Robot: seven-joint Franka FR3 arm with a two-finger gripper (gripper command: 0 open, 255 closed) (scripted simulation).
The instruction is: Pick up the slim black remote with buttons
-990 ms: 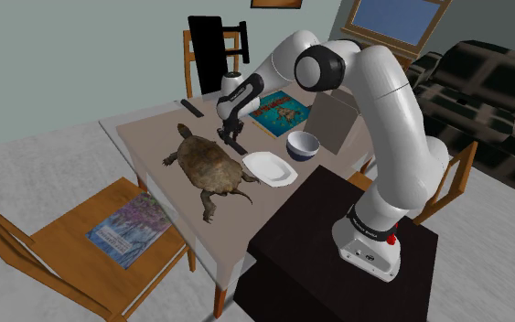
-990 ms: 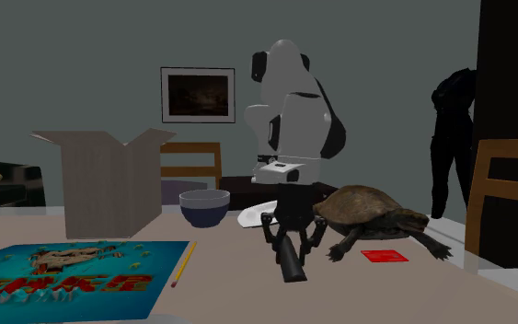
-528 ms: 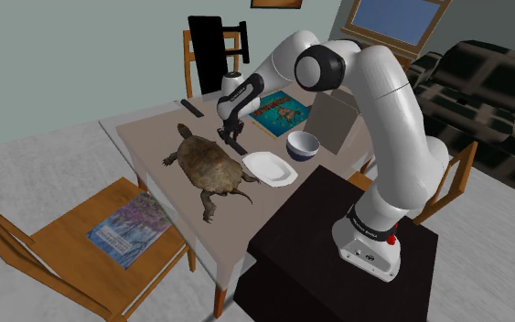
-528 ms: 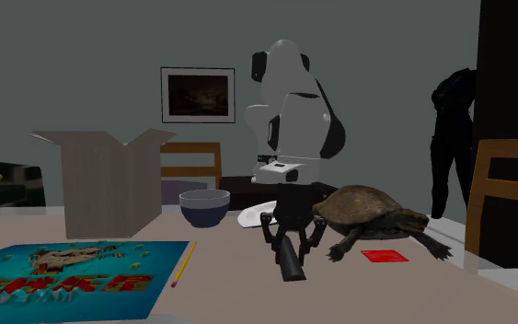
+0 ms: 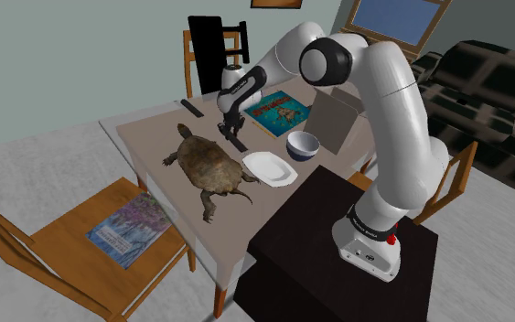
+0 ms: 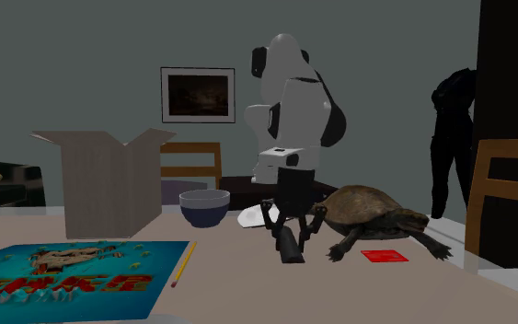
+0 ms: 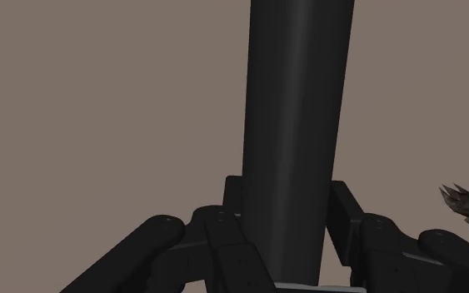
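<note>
The slim black remote (image 7: 299, 100) runs as a long dark bar straight out from between the fingers, which clasp it from both sides. My gripper (image 7: 289, 196) is shut on it. In the shoulder view the gripper (image 5: 233, 134) hangs over the middle of the beige table (image 5: 141, 137), just behind the turtle (image 5: 211, 165), with the remote (image 5: 238, 144) low beneath it. From the second exterior view the gripper (image 6: 289, 225) holds the remote (image 6: 291, 248) tilted, one end pointing at the camera, close above the tabletop.
A large brown turtle (image 6: 372, 210) lies close beside the gripper. A white plate (image 5: 269, 167), blue bowl (image 5: 303, 144), open cardboard box (image 5: 333, 119) and colourful book (image 5: 278, 110) stand nearby. Another slim black object (image 5: 191, 108) lies at the table's far edge. A red card (image 6: 384, 256) lies by the turtle.
The arm has risen a little and the gripper has moved up and away from the second exterior camera, carrying the remote with it. The turtle and the dishes have not moved.
</note>
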